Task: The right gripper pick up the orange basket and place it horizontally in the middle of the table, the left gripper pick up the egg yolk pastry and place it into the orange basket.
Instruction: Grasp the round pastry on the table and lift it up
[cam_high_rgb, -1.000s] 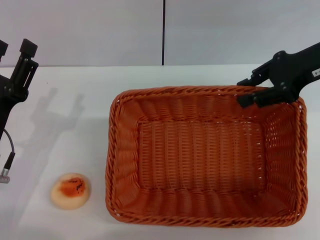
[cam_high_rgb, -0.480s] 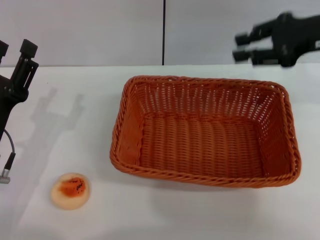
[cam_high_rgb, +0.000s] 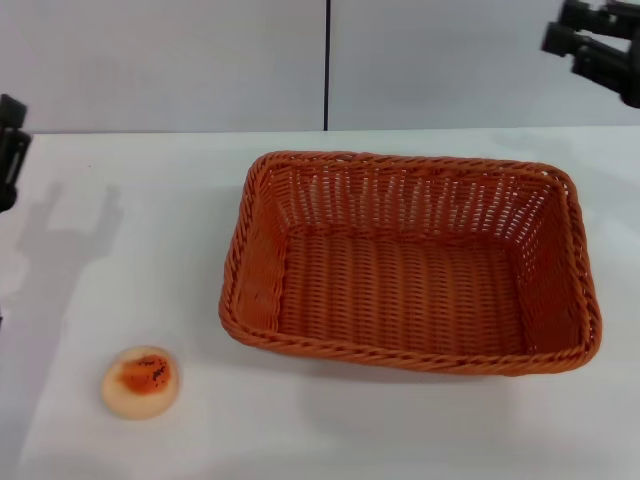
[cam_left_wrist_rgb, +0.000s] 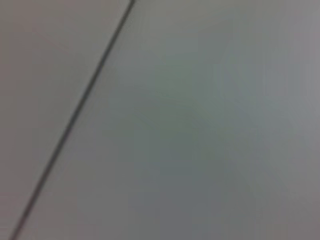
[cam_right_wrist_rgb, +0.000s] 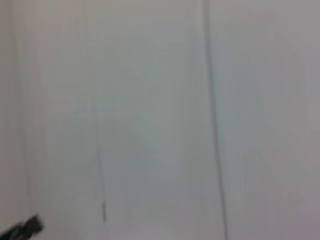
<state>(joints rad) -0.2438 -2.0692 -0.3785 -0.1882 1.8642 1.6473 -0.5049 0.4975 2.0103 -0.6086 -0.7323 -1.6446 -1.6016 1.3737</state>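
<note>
Orange wicker, the orange basket (cam_high_rgb: 410, 265) sits flat on its base, mouth up and long side across, on the white table (cam_high_rgb: 130, 250), roughly at the middle and a little toward the robot's right. Nothing lies inside it. By this lie the first step reads as done: the basket is placed and no claw touches it.

The right claw (cam_high_rgb: 590, 38) hangs at the upper right corner of the head view, high against the grey wall (cam_high_rgb: 200, 60) and well apart from the basket's braided rim. Its two fingers stand parted and grip nothing.

The egg yolk pastry (cam_high_rgb: 141, 381) rests alone on the table near the front edge on the robot's left, well apart from the basket's left wall, glossy top upward. The step now in hand is judged to be the second one, the pastry's transfer.

The left claw (cam_high_rgb: 10, 150) shows only as a black sliver at the left border of the head view, above the table and far back from the pastry; whether its fingers are apart or closed cannot be told. Its shadow falls on the table beneath it.

The next move calls for the left claw to come forward and down over the pastry, with a light grip, since the bun looks soft. No other object stands between pastry and basket; only the basket's raised left wall must be cleared. Both wrist views show grey wall with a dark seam (cam_high_rgb: 327, 65), the right one also a black fingertip at its lower left corner.
</note>
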